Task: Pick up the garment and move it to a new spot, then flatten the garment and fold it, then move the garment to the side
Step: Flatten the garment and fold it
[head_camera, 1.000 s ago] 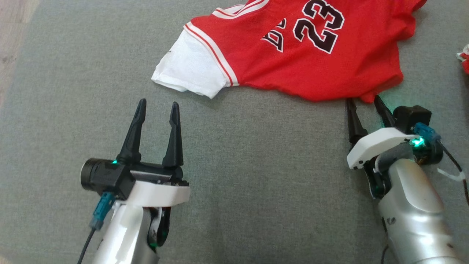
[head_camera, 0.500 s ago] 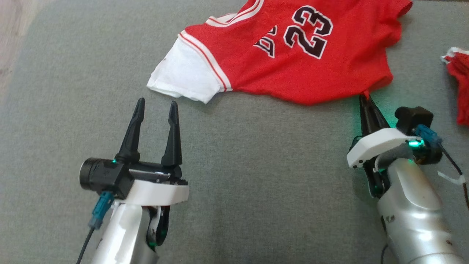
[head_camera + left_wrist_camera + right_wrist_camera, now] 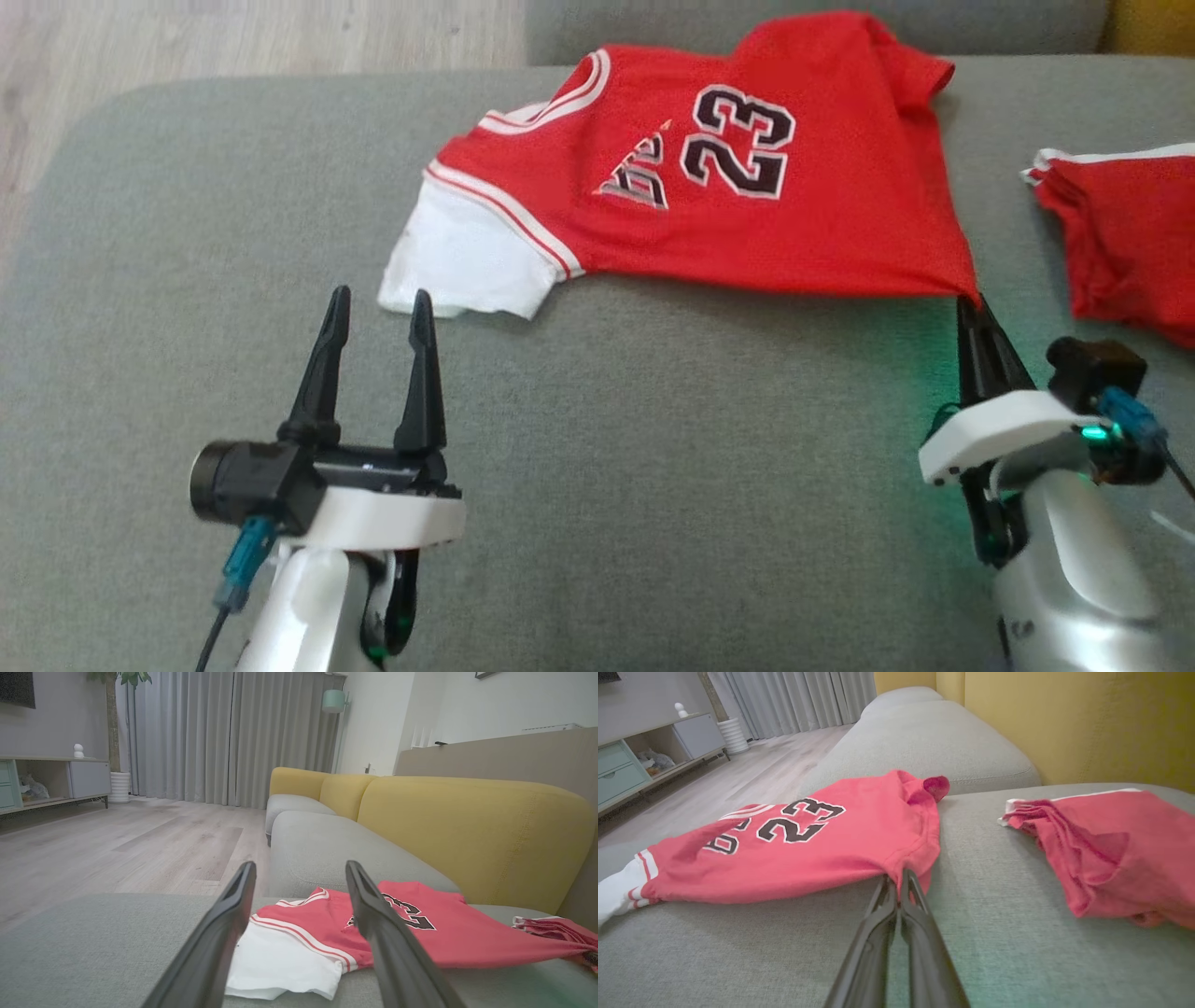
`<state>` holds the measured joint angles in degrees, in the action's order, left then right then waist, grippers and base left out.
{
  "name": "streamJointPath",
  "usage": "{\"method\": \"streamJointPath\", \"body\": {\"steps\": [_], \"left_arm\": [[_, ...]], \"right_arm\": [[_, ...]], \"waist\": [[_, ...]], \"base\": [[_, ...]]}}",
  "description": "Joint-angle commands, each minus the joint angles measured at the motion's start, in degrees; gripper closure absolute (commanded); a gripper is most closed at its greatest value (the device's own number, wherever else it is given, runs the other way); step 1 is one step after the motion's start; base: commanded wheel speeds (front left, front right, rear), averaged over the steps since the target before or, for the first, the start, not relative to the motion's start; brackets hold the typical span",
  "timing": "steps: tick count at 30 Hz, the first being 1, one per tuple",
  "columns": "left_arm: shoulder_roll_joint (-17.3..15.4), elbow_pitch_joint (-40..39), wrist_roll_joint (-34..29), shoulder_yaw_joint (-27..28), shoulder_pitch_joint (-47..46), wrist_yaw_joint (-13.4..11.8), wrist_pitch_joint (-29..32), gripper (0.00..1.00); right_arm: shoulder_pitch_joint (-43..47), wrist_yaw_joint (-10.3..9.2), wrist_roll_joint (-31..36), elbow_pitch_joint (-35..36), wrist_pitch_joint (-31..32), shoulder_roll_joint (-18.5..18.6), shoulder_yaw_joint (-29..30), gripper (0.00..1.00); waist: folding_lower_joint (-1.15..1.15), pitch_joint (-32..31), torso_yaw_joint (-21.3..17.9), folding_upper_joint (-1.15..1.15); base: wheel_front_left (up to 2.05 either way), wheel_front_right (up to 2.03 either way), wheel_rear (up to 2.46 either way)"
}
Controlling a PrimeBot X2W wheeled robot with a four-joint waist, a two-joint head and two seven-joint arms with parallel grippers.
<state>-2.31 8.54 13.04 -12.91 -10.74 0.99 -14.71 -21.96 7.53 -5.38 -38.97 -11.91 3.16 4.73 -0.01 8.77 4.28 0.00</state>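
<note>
Here the red jersey [image 3: 747, 205] with the number 23 lies spread across the upper middle of the head view on the grey sofa cushion [image 3: 653, 485]. Its white sleeve [image 3: 462, 271] points to the lower left, and its lower right corner is drawn out to a taut point. The likeliest trouble is at that corner. Only a small pinch of hem is taken, so a quick lift or sideways pull could let the cloth slide out and drop in a heap. Carrying it by one corner would probably also make the body twist and bunch, leaving more to flatten at the new spot. A second red garment [image 3: 1120, 243] sits close by at the right edge of the frame, and a move that way could snag it or drag it along. The right gripper [image 3: 969, 308] has its fingers pressed together, clamped on that hem corner; in the right wrist view the cloth folds over the tips. The left gripper [image 3: 379, 295], at the lower left, has its fingers wide apart and holds nothing. It points at the sleeve from just beside it and seems not to touch it.
</note>
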Motion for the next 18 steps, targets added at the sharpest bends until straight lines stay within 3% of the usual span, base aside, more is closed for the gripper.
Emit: {"method": "streamJointPath", "body": {"steps": [1,13,14,15,18], "left_arm": [[-0.6,-1.8,-0.4,2.4,-0.3,-0.2,-0.3,0.00],[-0.6,-3.0,-0.4,3.3,1.1,0.1,-0.3,0.00],[-0.6,-3.0,-0.4,3.2,1.0,0.0,-0.3,0.00],[-0.6,-3.0,-0.4,3.1,1.0,0.1,-0.3,0.00],[-0.6,-3.0,-0.5,3.1,0.9,0.1,-0.3,0.00]], "right_arm": [[0.8,-0.04,0.3,3.9,0.8,-0.2,-0.7,1.00],[11.0,-0.04,4.4,20.4,11.8,-0.1,5.5,1.00],[11.4,-0.04,5.1,21.3,12.5,-0.1,6.4,0.64],[11.6,-0.04,5.5,22.1,13.0,-0.1,7.2,0.00],[11.3,-0.04,4.2,24.7,12.8,-0.2,9.8,0.00]], "waist": [[0.01,-1.2,-0.9,0.00],[0.01,-2.3,-3.1,0.00],[0.01,-2.3,-3.2,0.00],[0.01,-2.2,-3.3,0.00],[0.01,-2.0,-3.5,0.00]], "base": [[0.00,0.00,0.00],[0.00,0.00,0.00],[0.00,0.00,0.00],[0.00,0.00,0.00],[0.00,0.00,0.00]]}}
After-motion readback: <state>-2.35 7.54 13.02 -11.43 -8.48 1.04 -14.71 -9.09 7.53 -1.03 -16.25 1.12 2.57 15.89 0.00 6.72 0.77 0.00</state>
